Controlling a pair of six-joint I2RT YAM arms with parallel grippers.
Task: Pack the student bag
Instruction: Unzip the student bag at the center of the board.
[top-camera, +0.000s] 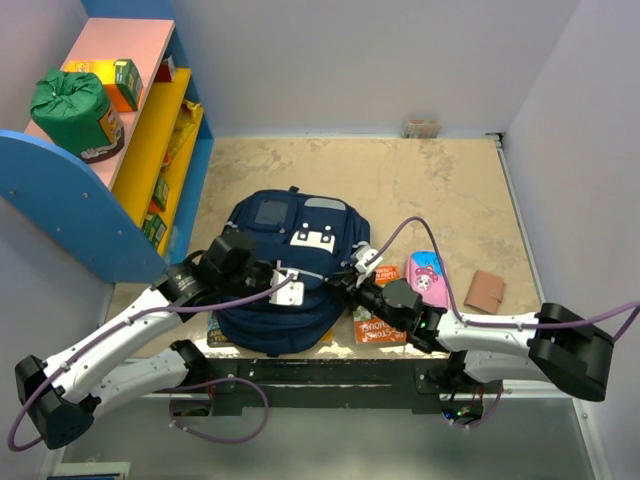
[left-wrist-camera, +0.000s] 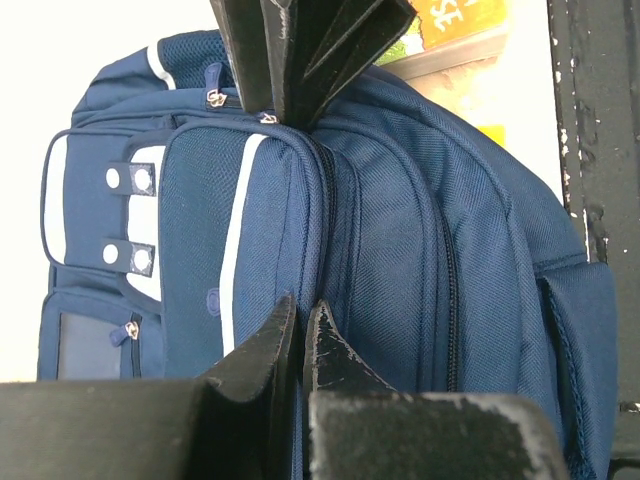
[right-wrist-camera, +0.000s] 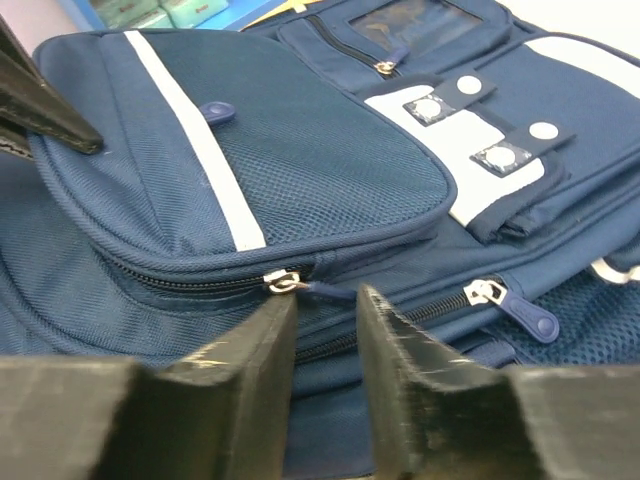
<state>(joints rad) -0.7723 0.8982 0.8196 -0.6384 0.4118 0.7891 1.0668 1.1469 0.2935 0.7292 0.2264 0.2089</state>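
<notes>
The student bag (top-camera: 285, 262) is a navy backpack lying flat mid-table, front pocket and white patches up. My left gripper (top-camera: 288, 287) rests on its near left part. In the left wrist view (left-wrist-camera: 300, 310) its jaws are pressed almost together on a fold of bag fabric (left-wrist-camera: 380, 250) at the front pocket's seam. My right gripper (top-camera: 345, 281) is at the bag's right side. In the right wrist view (right-wrist-camera: 325, 300) it is open a little. The front pocket's blue zipper pull (right-wrist-camera: 335, 291) lies just past its tips. The bag's zippers look shut.
An orange book (top-camera: 381, 330) and another book (top-camera: 217, 334) stick out from under the bag. A pink pencil case (top-camera: 428, 277) and a brown wallet (top-camera: 486, 291) lie to the right. A blue-and-yellow shelf (top-camera: 150, 130) with a green sack (top-camera: 70, 108) stands at the left.
</notes>
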